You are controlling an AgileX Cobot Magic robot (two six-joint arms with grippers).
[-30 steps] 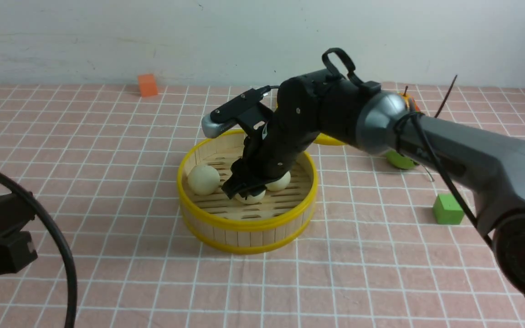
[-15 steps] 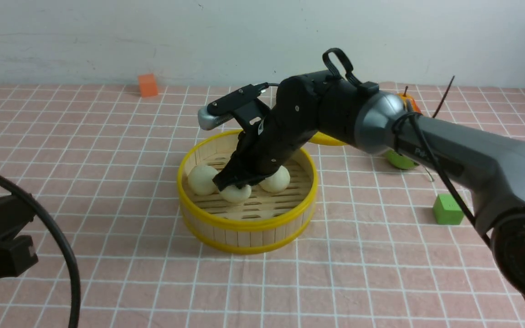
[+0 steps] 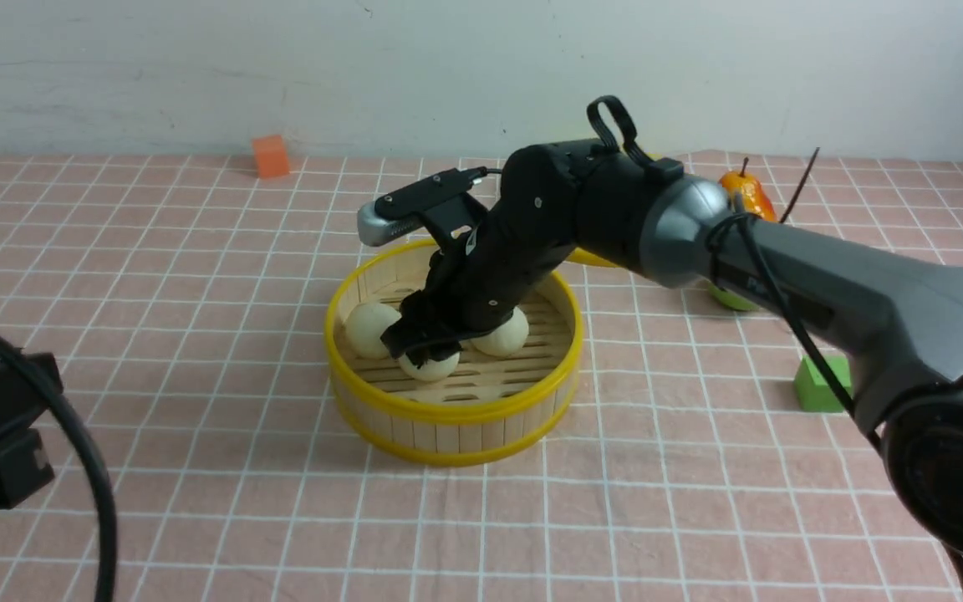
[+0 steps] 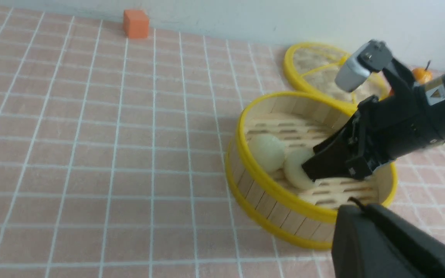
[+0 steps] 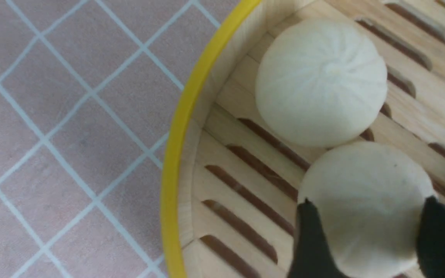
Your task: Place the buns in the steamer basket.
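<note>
The steamer basket (image 3: 448, 456) stands mid-table with three buns on its slatted floor: one at the left (image 3: 367, 328), one at the front (image 3: 440, 368) and one to the right (image 3: 506, 336). My right gripper (image 3: 423, 341) reaches down into the basket over the front bun (image 5: 365, 208). It is open, its two black fingers (image 5: 309, 243) close against either side of that bun, which rests on the slats beside the left bun (image 5: 319, 81). My left gripper (image 4: 357, 208) hangs shut and empty, off to the basket's near left.
The flat woven lid (image 4: 315, 65) lies behind the basket. A green ball-shaped fruit (image 3: 728, 294), an orange pear (image 3: 745, 194) and a green cube (image 3: 816, 389) lie to the right. An orange cube (image 3: 270, 155) sits by the back wall.
My right gripper has shifted left inside the basket, and the front bun has moved left with it, up to the left bun. The left arm has barely moved.
</note>
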